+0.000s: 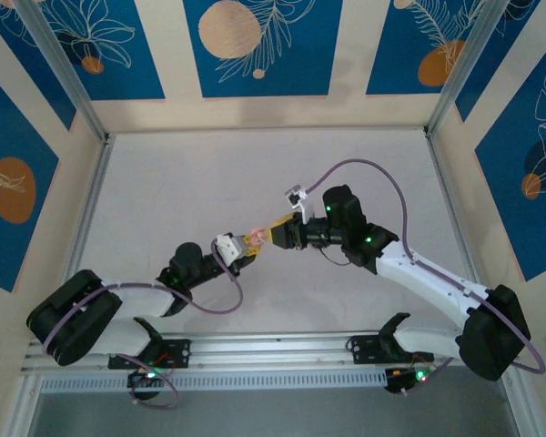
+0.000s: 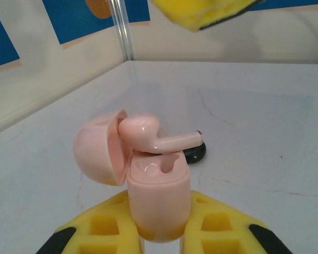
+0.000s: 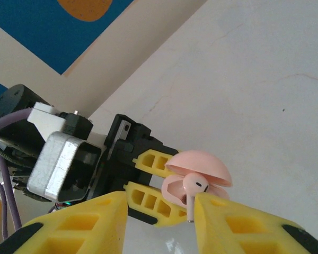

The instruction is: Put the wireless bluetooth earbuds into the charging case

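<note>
Over white table (image 1: 164, 182), left end effector (image 1: 252, 241) grasps case (image 2: 159, 201), pink earbud (image 2: 148, 135) crosswise atop; right end effector (image 1: 279, 236) released

The pale grey table (image 1: 255, 173), faintly cracked, has no earbud lying on it.

An earbud (image 2: 153, 135) lies atop the open charging case (image 2: 159, 203).
</note>
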Controlling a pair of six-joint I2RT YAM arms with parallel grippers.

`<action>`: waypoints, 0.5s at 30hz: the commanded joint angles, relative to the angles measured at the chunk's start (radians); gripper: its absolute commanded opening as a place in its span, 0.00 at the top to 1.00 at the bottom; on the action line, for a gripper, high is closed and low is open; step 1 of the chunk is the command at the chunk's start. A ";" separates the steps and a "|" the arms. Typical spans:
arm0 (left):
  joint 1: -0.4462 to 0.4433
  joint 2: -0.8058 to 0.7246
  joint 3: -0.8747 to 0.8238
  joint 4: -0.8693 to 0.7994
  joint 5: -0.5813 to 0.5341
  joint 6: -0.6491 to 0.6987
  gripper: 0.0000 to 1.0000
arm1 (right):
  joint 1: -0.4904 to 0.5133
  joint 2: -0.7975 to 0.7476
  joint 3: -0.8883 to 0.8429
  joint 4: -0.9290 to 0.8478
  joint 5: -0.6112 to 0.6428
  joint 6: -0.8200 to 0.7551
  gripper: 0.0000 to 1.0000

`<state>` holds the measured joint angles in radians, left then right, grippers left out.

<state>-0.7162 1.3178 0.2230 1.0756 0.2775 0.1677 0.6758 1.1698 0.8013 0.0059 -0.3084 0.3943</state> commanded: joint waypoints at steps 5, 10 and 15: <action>-0.013 -0.009 0.013 -0.006 0.002 0.017 0.89 | 0.007 0.058 0.064 -0.175 -0.030 -0.047 0.63; -0.013 -0.014 0.018 -0.022 -0.007 0.019 0.89 | 0.007 0.111 0.091 -0.226 -0.061 -0.048 0.65; -0.013 -0.029 0.027 -0.057 -0.012 0.024 0.89 | 0.008 0.160 0.100 -0.206 -0.103 -0.028 0.68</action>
<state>-0.7166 1.3136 0.2234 1.0306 0.2752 0.1680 0.6800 1.3102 0.8707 -0.1749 -0.3607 0.3637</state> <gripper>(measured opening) 0.156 0.319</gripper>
